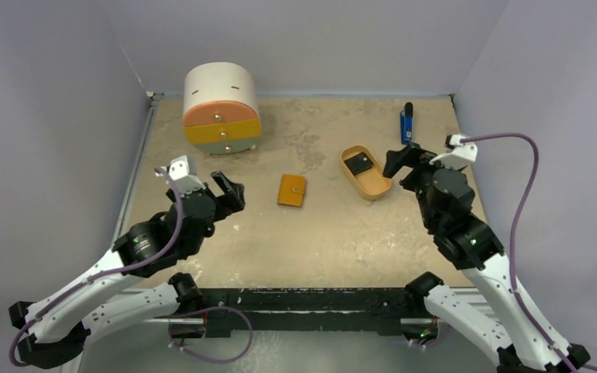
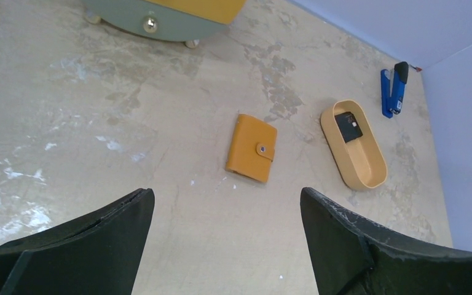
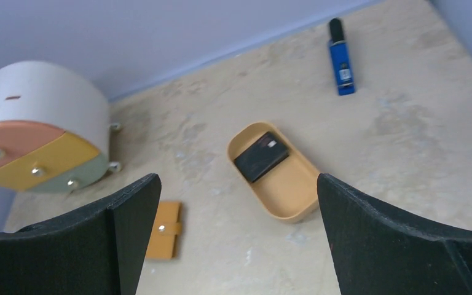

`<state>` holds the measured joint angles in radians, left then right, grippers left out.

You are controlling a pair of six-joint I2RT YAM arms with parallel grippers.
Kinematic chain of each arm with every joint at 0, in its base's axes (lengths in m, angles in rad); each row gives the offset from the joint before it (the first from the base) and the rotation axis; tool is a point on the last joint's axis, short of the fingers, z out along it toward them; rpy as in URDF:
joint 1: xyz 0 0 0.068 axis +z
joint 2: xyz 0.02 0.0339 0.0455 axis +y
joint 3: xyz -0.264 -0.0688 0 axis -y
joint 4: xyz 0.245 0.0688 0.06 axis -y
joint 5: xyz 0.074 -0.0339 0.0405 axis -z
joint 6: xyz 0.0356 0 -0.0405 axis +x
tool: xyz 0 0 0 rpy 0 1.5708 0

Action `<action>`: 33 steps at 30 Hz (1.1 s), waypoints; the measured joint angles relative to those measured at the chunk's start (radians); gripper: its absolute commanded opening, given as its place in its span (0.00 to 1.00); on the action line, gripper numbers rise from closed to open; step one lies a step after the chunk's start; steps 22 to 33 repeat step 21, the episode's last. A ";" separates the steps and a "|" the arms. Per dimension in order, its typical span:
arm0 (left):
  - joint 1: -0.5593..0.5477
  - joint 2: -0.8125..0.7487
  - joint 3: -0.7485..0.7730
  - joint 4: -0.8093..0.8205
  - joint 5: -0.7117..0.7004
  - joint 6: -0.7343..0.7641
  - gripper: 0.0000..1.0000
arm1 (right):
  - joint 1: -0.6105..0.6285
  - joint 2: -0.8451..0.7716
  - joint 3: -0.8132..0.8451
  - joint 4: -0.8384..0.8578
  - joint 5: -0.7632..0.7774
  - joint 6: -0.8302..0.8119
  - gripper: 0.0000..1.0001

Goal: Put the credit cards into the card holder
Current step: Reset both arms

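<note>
The orange card holder [image 1: 291, 190] lies closed on the table's middle, snap strap fastened; it also shows in the left wrist view [image 2: 251, 148] and the right wrist view [image 3: 164, 229]. The black credit cards [image 1: 360, 164] lie stacked in the tan oval tray [image 1: 373, 186], one with a small white mark; they show in the left wrist view [image 2: 348, 126] and the right wrist view [image 3: 261, 156]. My left gripper [image 1: 232, 193] is open and empty, left of the holder. My right gripper [image 1: 404, 162] is open and empty, just right of the tray.
A round cabinet [image 1: 221, 107] with orange, yellow and green drawers stands at the back left. A blue-and-black stick-shaped object [image 1: 407, 123] lies at the back right. Purple-grey walls enclose the table on three sides.
</note>
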<state>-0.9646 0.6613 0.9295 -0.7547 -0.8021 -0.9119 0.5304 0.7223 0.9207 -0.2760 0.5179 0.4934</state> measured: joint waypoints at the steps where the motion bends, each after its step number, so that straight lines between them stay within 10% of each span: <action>1: 0.000 0.030 0.000 0.007 0.000 -0.024 0.89 | -0.001 -0.016 0.014 -0.022 0.043 -0.013 0.99; 16: 0.000 0.250 0.153 -0.008 -0.053 -0.005 0.91 | 0.000 -0.010 0.364 -0.023 0.048 -0.390 0.99; 33: 0.000 0.206 0.151 0.036 -0.053 0.071 0.90 | 0.000 -0.007 0.276 -0.016 0.079 -0.365 0.99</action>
